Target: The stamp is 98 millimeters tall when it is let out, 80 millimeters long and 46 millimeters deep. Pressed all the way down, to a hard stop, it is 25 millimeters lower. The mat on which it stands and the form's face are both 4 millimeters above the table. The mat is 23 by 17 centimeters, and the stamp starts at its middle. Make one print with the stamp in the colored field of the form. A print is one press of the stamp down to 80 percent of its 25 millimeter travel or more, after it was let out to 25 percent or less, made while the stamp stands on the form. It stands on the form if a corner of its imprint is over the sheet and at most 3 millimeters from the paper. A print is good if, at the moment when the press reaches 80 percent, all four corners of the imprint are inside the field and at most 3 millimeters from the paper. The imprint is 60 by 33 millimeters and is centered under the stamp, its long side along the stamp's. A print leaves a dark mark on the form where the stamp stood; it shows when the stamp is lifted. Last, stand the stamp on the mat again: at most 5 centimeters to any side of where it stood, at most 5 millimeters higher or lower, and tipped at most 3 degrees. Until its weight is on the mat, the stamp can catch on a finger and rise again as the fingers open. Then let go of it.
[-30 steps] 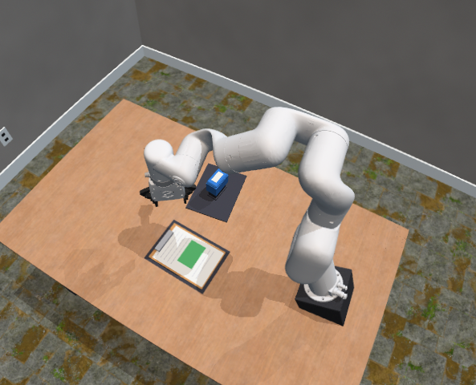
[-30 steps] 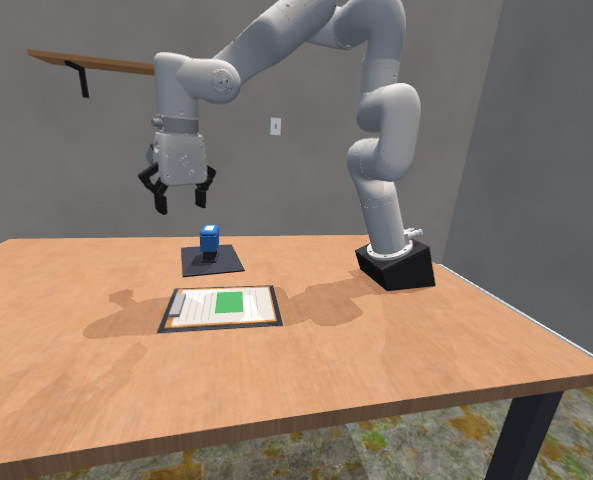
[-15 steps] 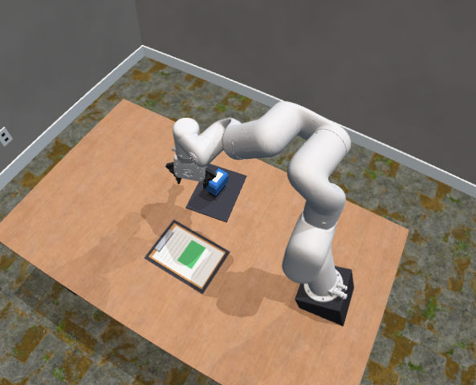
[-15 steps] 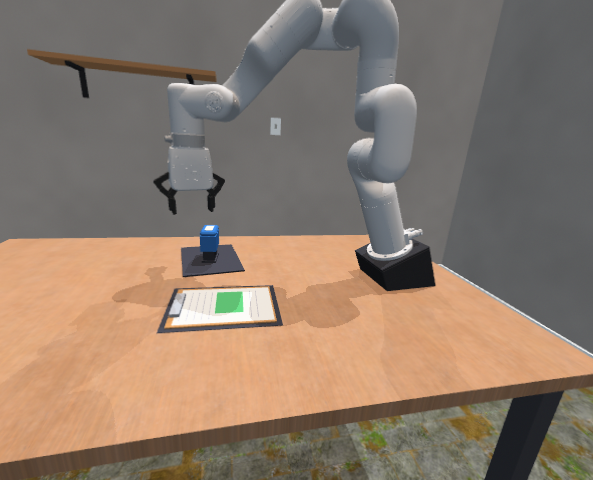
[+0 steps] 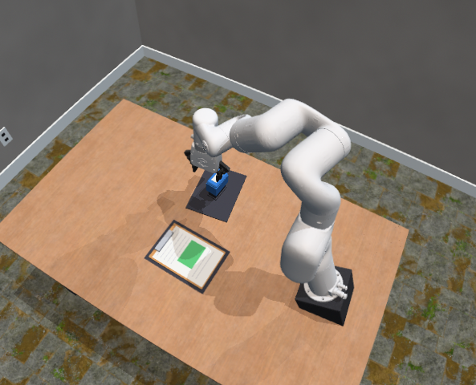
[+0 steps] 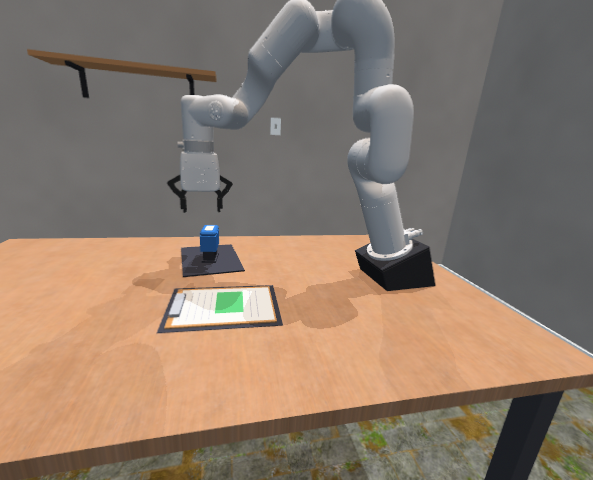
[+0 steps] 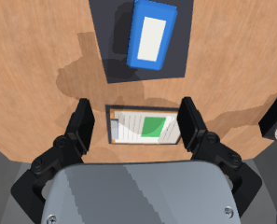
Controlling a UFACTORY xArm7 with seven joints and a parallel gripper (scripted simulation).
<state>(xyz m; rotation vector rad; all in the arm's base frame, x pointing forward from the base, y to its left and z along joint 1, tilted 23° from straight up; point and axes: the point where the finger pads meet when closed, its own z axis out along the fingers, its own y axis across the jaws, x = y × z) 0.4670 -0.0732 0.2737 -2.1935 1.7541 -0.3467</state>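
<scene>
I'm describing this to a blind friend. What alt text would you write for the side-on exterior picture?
A white robot arm holds its open, empty gripper in the air above a blue stamp, which stands upright on a dark mat on a wooden table. In front of the mat lies a clipboard form with an unmarked green field.

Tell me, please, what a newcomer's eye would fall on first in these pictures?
Probably the big white arm arching over the wooden table, its open end effector hanging empty above the blue stamp. The stamp stands upright on a dark mat. Nearer the camera lies a clipboard form with a bright green field, unmarked.
</scene>
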